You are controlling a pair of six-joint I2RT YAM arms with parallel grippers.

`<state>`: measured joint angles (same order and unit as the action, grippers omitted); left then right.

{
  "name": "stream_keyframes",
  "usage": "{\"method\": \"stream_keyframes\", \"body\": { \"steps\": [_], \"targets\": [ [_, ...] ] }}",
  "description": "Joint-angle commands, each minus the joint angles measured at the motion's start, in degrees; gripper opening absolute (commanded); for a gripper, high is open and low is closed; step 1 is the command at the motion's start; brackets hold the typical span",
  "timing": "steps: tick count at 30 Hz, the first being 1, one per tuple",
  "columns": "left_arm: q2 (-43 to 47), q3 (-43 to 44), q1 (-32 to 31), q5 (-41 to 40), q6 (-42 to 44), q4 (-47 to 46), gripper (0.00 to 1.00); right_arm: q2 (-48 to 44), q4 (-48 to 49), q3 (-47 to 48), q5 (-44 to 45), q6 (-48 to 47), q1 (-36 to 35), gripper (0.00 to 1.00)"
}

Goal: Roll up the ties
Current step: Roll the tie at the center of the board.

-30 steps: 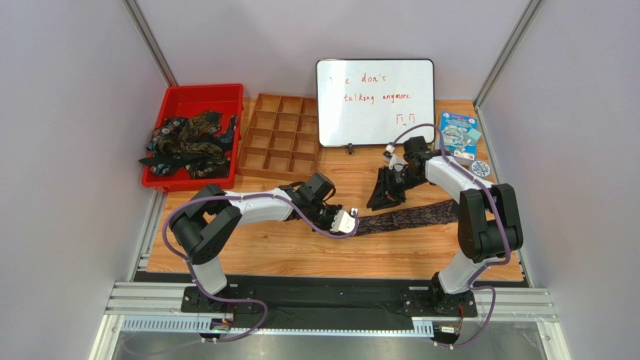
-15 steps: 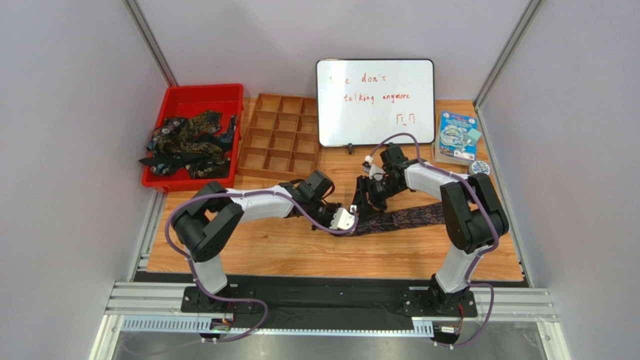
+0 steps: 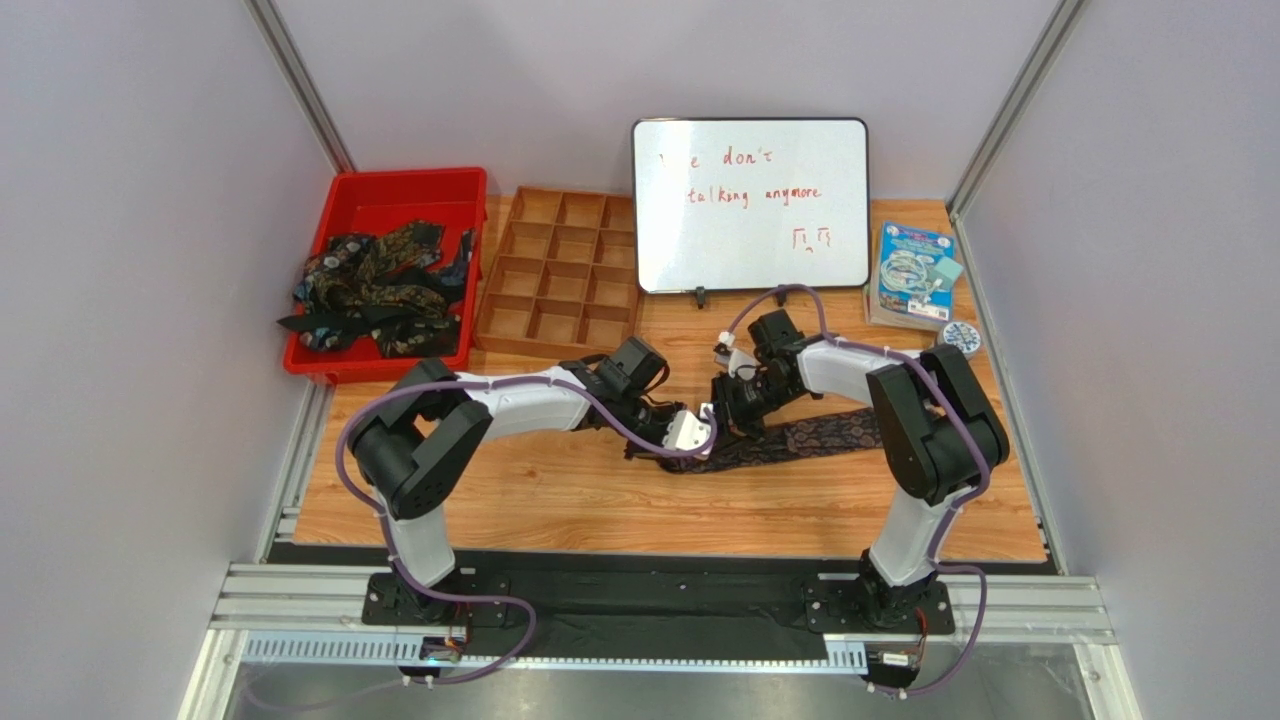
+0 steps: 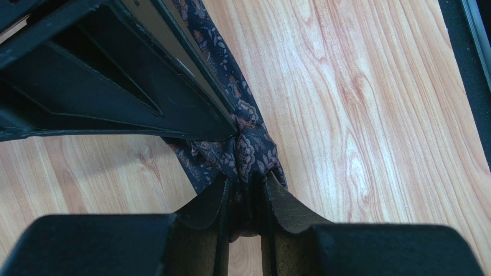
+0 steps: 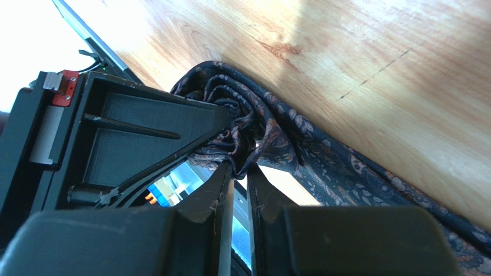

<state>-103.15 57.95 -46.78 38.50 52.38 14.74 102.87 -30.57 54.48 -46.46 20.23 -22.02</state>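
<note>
The bunched end of a tie [image 3: 819, 437] was pinched by the left end effector [image 4: 242, 185] and the right end effector [image 5: 237, 171]; its remainder was laid along the worktop [image 3: 601, 498].

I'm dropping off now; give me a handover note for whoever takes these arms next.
Left gripper: jaws shut on the dark paisley-print fabric tie at its bunched end.
Right gripper: jaws shut on the same bunch.
The tie's remaining length lies flat on the wooden table, running right.
More ties are piled in the red plastic bin.
Done: a roll started. Left: finish it, then the pile.
</note>
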Motion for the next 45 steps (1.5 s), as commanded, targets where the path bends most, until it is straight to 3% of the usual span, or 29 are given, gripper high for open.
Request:
{"method": "stream_keyframes", "body": {
  "steps": [1, 10, 15, 24, 30, 39, 45],
  "targets": [
    [-2.1, 0.0, 0.3, -1.1, -1.8, 2.8, 0.2, 2.3, -0.5, 1.0, 6.1, -0.3, -0.2, 0.15],
    [1.8, 0.3, 0.6, -4.7, -9.7, 1.5, 0.52, 8.7, -4.6, 4.6, 10.9, -0.3, -0.2, 0.07],
    [4.5, -1.6, 0.6, -6.9, -13.7, -0.3, 0.62, 10.2, -5.9, 5.3, 11.8, -0.5, -0.1, 0.06],
    [5.2, -3.0, 0.6, -8.4, -17.5, -5.2, 0.71, 11.7, -6.5, 6.9, 9.7, 0.1, -0.1, 0.06],
    [2.8, 0.4, 0.3, -7.4, -18.5, -5.1, 0.65, 11.8, -6.2, 7.2, 8.9, 0.6, -0.1, 0.06],
    [4.1, 2.9, -1.5, -6.2, -23.4, -3.9, 0.38, 13.3, -6.5, 7.9, 8.8, 1.7, -0.1, 0.04],
    [1.8, 3.7, -3.0, -6.5, -24.8, -3.8, 0.39, 14.0, -6.8, 8.5, 8.3, 1.8, 0.0, 0.03]
  ]
}}
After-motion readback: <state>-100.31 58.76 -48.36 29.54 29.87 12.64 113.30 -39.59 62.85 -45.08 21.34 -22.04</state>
